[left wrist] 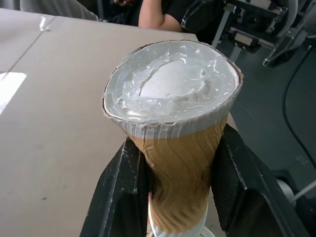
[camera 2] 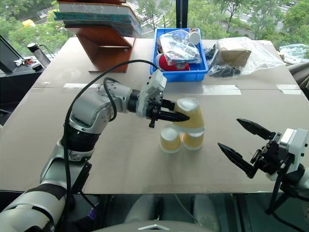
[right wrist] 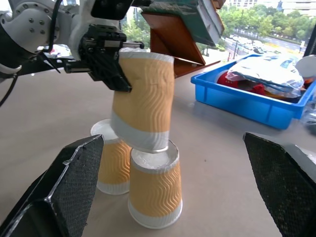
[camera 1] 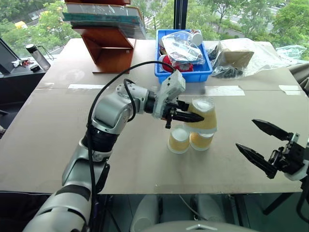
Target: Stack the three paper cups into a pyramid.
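The left gripper [camera 1: 186,116] is pinching the top cup [camera 1: 203,115] across its waist, base up, and the paper is creasing between the fingers [left wrist: 121,192]. These cups look very light, thin-walled and easily crushed; I judge the firmer bands near rim or base to be better places to hold, with gentle pressure. Directly under that gripper the two base cups [right wrist: 134,175] are standing upside down, touching each other, and the held cup's rim is hovering at or just on their bases, slightly tilted. The left arm is reaching across with its wrist bent sideways. The right gripper [camera 1: 263,142] is waiting beside the stack, spread wide and empty.
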